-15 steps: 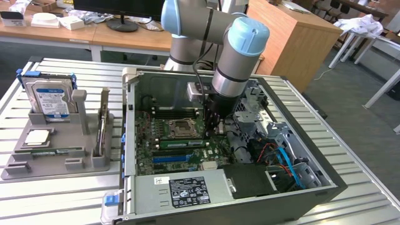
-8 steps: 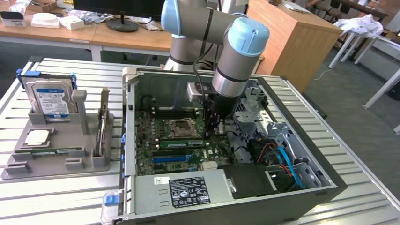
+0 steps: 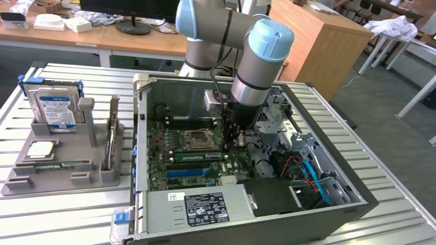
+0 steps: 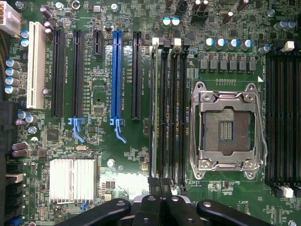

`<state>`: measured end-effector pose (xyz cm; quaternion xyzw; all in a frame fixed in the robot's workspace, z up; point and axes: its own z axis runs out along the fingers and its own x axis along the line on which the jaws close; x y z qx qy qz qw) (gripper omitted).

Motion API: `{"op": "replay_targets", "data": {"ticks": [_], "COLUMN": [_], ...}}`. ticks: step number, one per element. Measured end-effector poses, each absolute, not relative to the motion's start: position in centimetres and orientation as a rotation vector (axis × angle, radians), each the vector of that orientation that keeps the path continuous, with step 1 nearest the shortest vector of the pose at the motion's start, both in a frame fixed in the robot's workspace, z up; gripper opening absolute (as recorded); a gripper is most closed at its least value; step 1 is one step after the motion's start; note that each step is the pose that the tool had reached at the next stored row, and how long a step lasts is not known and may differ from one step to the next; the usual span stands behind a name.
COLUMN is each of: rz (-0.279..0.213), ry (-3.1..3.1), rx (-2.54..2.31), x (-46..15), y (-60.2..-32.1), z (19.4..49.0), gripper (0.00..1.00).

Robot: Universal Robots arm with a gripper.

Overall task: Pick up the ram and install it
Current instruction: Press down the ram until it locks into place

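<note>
I see the ram (image 3: 197, 156), a long, thin green stick, standing on edge in the memory slot (image 4: 155, 42) farthest from the processor socket (image 3: 197, 139). From my wrist it shows edge-on, lying straight along that slot.

- A slatted metal counter (image 3: 61, 217) carries everything.
- An open case (image 3: 286, 228) lies on its side directly on the slats.
- A grey holder (image 3: 61, 177) rests on the slats just beside the case, on the exterior view's left of it.

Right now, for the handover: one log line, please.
gripper: shut, over memory slots | ram: in slot | case: open
</note>
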<state>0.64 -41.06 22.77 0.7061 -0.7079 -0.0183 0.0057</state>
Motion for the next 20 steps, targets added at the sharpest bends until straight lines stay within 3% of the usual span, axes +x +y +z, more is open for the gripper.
{"op": "replay_targets", "data": {"ticks": [20], "rz": [-0.057], "ry": [-2.216], "rx": [2.210], "x": [0.64], "y": [-41.06], "z": [22.30], "gripper": [0.10]}}
